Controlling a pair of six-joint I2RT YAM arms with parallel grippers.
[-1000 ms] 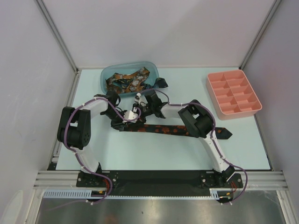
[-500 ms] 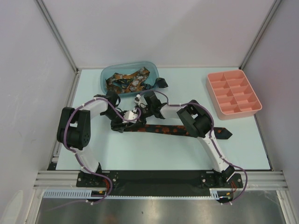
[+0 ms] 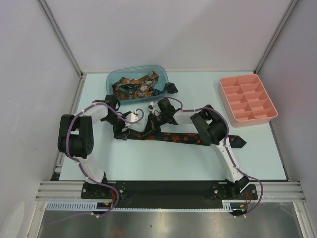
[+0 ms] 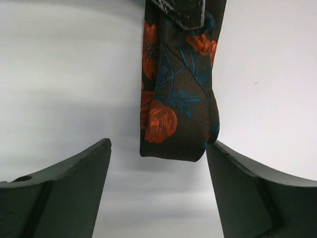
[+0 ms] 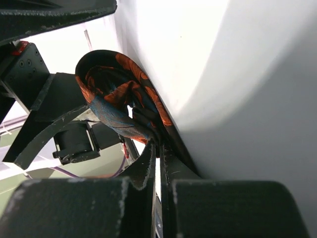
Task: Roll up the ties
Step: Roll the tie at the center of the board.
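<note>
Across the table [image 3: 158, 163] lies the tie [image 3: 188, 138]; I can hardly make out its left end from above. My right gripper [image 5: 157, 148] is clamped on the tie's folded end. My left gripper [image 4: 158, 146] stands spread wide around that fold, not gripping.

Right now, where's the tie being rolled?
Top view: the tie stretches across the middle of the table, on the near side of the blue bin, its pointed right end nearest the pink tray.
</note>
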